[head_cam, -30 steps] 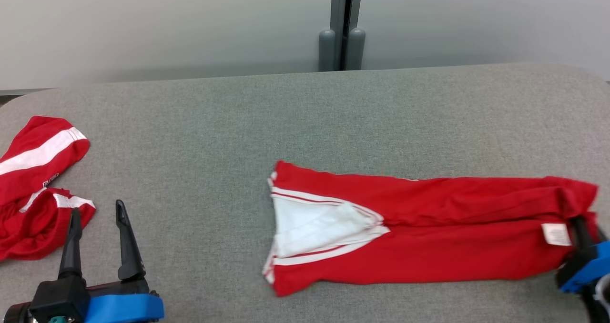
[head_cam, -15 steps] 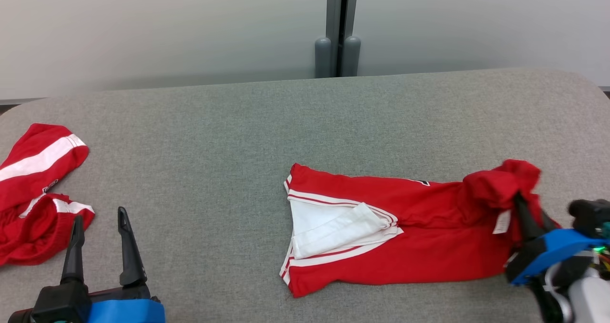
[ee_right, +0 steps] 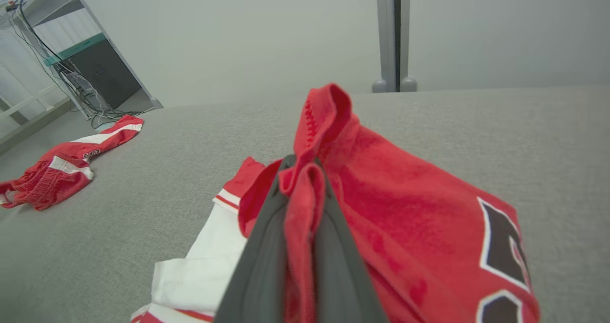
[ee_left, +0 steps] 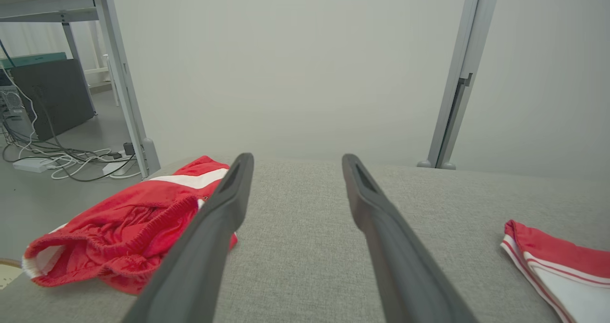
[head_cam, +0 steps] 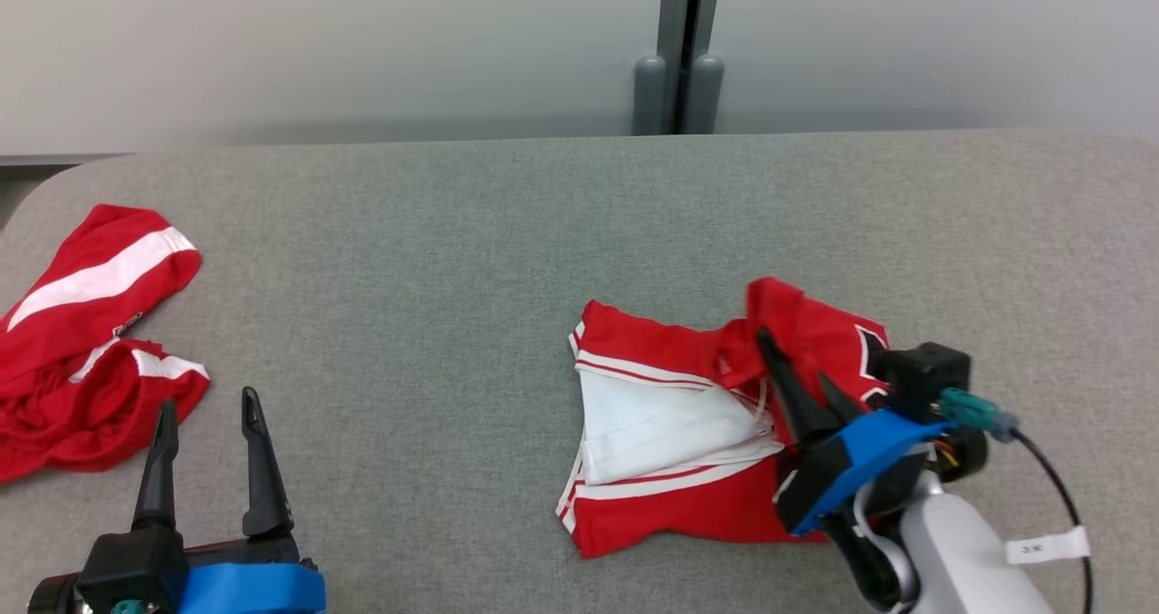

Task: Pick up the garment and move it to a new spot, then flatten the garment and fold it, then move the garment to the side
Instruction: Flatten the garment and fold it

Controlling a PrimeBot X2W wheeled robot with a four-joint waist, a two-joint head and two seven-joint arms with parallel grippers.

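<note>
The right tool [head_cam: 795, 360] grips the bunched end of the red, white-trimmed cloth jersey [head_cam: 661, 433], lower right of centre on the grey fabric worktop [head_cam: 453, 279]; its flat length runs leftward. The left tool [head_cam: 206, 399], fingers apart, sits far off, lower left.

Note for you: left end effector [head_cam: 207, 399] and right end effector [head_cam: 792, 356] look alike — two long, dark, tapered fingers [ee_left: 381, 237] on a bright blue mount [head_cam: 240, 589]. Behind the right one: black block [head_cam: 924, 369], teal connector [head_cam: 969, 408], thin black cable [head_cam: 1043, 462], pale grey forearm [head_cam: 960, 551] with a white tag [head_cam: 1046, 548] — print unreadable.
</note>
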